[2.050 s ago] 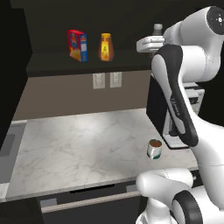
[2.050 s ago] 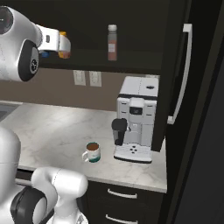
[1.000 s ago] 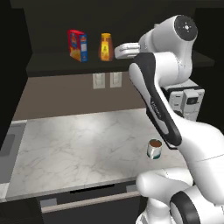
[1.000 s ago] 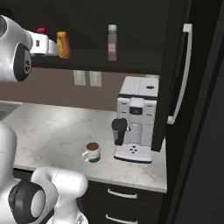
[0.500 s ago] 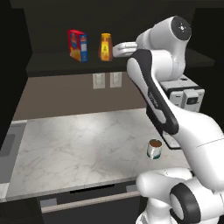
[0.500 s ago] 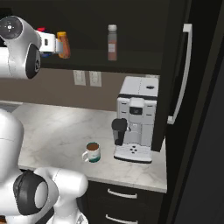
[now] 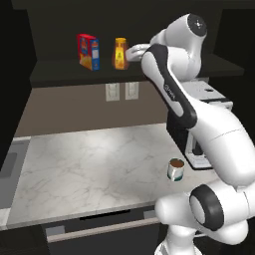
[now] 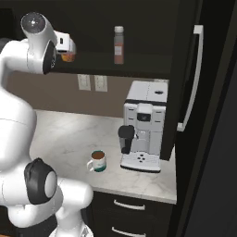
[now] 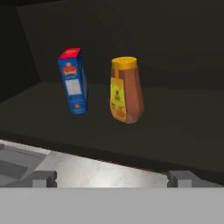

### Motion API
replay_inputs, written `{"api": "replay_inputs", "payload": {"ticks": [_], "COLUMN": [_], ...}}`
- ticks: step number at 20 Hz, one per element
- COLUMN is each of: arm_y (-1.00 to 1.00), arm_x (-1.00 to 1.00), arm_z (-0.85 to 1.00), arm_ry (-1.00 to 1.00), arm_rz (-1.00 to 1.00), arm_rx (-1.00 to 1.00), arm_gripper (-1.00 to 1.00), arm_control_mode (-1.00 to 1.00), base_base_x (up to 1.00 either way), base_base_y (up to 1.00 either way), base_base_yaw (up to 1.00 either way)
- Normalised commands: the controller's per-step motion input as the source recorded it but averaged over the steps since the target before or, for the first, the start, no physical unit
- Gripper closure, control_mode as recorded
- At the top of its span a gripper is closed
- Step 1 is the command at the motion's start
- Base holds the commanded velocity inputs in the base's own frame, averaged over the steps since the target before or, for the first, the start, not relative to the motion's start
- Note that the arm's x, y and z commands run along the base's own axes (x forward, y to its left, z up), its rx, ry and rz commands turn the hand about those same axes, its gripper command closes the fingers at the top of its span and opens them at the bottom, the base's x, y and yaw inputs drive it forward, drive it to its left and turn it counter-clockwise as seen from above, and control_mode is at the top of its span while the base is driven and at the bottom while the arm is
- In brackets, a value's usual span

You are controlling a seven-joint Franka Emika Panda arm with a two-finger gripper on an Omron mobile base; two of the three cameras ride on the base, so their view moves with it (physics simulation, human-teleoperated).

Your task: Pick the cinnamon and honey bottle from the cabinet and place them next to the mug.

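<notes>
While the arm reaches up to the dark cabinet (image 7: 60, 74), its gripper (image 7: 130, 52) hangs at shelf height just beside the honey bottle (image 7: 120, 53), on that bottle's right in the left base view. From the hand view the two finger tips (image 9: 43, 178) stand far apart at the bottom of the picture with nothing between them, so the gripper is open and empty. The honey bottle (image 9: 126, 89) stands upright on the shelf board ahead of the gripper, apart from the finger tips, its yellow cap on top and its yellowish label turned partly toward the camera. Just beside it, on its left in both the hand view and the left base view, stands a red-blue box (image 9: 73, 81), upright and not touching the bottle.

Further along the same shelf, the cinnamon (image 8: 119, 45) stands upright by itself, well apart from the honey bottle (image 8: 68, 56), which in the right base view shows as an orange patch mostly hidden behind the white hand.

Down on the marble bench (image 7: 89, 159), the mug (image 7: 176, 169) with its dark contents sits near the front edge. In the right base view the mug (image 8: 97, 160) is near a white coffee machine (image 8: 143, 125), to that machine's left and apart from it. Two pale wall outlets (image 7: 119, 91) sit on the wall below the shelf.
</notes>
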Motion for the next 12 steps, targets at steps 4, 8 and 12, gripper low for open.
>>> {"api": "replay_inputs", "payload": {"ticks": [4,8,12], "arm_y": [0.00,0.00,0.00], "arm_x": [0.30,0.21,0.20], "arm_z": [0.00,-0.06,-0.19], "arm_ry": [0.15,0.06,0.00], "arm_rz": [0.02,0.01,0.00], "arm_rx": [0.00,0.00,0.00], "arm_gripper": [-1.00,-1.00,-1.00], "arm_control_mode": [-1.00,-1.00,-1.00], "base_base_x": [0.00,0.00,0.00], "base_base_y": [0.00,0.00,0.00], "base_base_yaw": [0.00,0.00,0.00]}}
